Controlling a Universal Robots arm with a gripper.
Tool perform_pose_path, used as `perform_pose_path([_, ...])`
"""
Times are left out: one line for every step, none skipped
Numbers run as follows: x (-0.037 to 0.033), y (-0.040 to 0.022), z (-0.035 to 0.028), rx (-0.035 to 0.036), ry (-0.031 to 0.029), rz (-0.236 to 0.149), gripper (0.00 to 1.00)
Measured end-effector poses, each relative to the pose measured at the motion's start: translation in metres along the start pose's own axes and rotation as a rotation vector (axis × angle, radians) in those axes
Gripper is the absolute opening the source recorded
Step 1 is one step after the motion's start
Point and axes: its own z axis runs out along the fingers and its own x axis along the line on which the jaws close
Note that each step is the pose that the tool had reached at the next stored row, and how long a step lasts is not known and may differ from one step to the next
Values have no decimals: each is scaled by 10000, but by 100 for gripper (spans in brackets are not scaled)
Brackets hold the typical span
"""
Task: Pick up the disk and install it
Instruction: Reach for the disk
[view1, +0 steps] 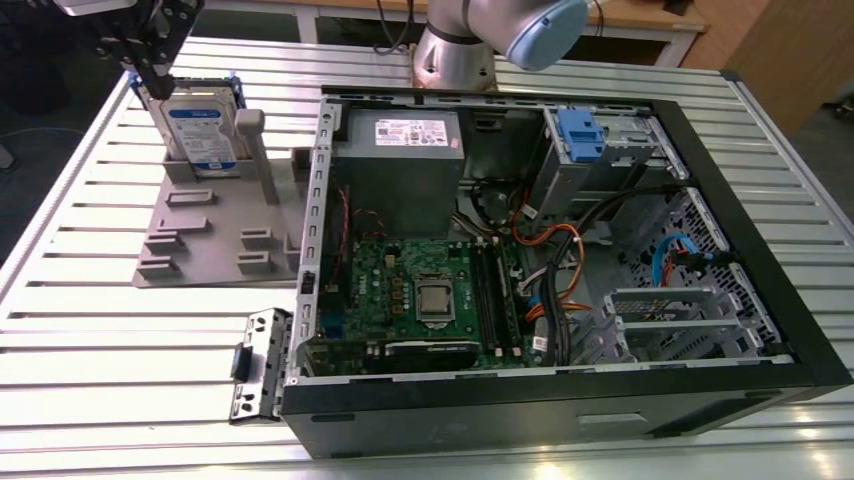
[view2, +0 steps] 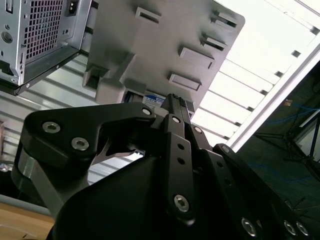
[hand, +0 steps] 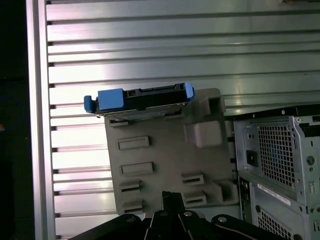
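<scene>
On the slatted metal counter (view1: 80, 330), just beside the open computer case (view1: 310, 215), the disk (view1: 200, 130) stands on edge in a grey holder (view1: 214, 235), while the claw (view1: 160, 82), pinched together and gripping nothing, hangs close above the disk's top corner on the exterior view's left.

open air above the disk (view1: 200, 125) under my gripper (view1: 155, 82), grey stand's post (view1: 251, 135) just beside it, case wall (view1: 316, 200) near
</scene>
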Motion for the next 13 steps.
perform_pose_path([3,5,9,-2,-2,0,10])
perform_pose_path([6,13,16,-1,-2,0,10])
perform_pose_path([7,25,24,2,0,0,10])
perform_pose_path([9,38,34,8,0,0,10])
perform_pose_path([11,59,46,23,-3,0,10])
perform_pose_path([13,82,57,41,-3,-2,10])
perform_pose_path([15,108,70,61,-4,-2,10])
perform_pose_path([17,132,84,76,-7,-3,10])
perform_pose_path([20,160,100,85,-7,-4,10])
perform_pose_path([24,186,117,90,-7,-3,10])
perform_pose_path([28,207,135,92,-6,-2,10])
perform_pose_path([35,225,153,92,-8,-3,10])
perform_pose_path([46,244,169,92,-8,-3,10])
